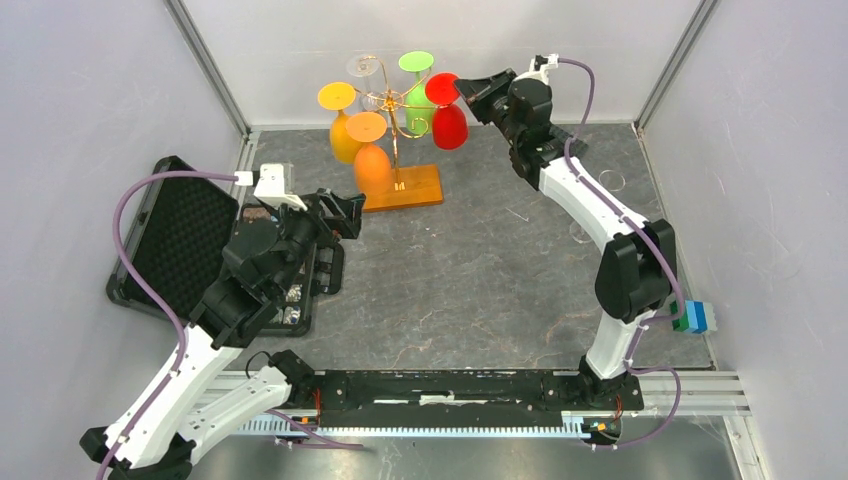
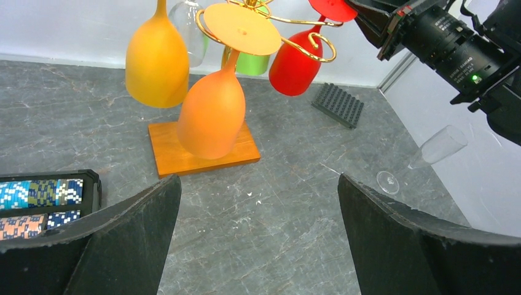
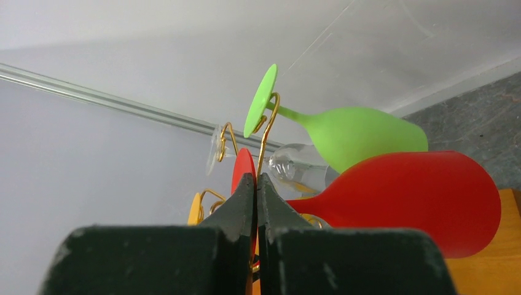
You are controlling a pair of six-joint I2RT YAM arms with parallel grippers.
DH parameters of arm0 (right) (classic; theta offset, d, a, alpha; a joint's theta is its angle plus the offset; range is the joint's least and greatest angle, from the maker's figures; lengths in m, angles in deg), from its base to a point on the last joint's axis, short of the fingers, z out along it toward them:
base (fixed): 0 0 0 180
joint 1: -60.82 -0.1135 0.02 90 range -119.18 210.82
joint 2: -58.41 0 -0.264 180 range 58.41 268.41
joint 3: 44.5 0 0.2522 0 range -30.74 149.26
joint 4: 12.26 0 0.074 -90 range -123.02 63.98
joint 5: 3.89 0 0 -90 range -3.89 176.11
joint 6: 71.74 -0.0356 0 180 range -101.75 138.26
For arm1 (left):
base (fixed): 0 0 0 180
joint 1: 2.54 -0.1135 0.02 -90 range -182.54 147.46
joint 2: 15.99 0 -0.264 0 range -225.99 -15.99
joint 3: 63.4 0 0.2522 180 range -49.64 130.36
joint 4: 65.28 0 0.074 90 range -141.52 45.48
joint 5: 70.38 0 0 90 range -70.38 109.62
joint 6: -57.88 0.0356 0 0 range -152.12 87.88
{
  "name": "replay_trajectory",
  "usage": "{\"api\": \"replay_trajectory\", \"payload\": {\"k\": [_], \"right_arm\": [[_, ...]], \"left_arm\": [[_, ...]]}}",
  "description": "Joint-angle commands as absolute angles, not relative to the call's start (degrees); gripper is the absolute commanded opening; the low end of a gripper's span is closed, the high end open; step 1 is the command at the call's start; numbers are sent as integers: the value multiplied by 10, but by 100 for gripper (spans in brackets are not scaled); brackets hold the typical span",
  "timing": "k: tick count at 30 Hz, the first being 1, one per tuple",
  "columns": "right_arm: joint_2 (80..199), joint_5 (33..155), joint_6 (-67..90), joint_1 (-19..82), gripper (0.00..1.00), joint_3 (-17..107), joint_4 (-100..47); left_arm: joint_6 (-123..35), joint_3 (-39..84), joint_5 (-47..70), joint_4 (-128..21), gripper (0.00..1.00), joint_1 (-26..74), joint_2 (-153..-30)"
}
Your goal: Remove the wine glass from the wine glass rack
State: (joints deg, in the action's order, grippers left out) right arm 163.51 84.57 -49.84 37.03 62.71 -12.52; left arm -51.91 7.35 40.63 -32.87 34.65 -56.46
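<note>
Red wine glass [image 3: 399,196] (hanging inverted): foot pinched by right gripper [image 3: 255,179].

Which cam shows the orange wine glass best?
Left wrist: the orange wine glass is close and whole, foot, stem and bowl, hanging upside down from the wine glass rack. Top external shows it whole but small. Right wrist does not clearly show it.
</note>
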Motion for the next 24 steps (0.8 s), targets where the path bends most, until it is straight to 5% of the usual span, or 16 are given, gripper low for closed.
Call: {"api": "replay_trajectory", "payload": {"k": [1,13,24], "right_arm": [[1568,835,-527,364,0,602,-108],[1543,843,-555,340,0,579,-104],[1633,840,-547,330,0,700,-156]], "left_arm": [[-514,73,426,-364,100,343,-556],[-518,70,425,-368,100,343,-556],[-515,67,430,-368,100,343,-559]]}}
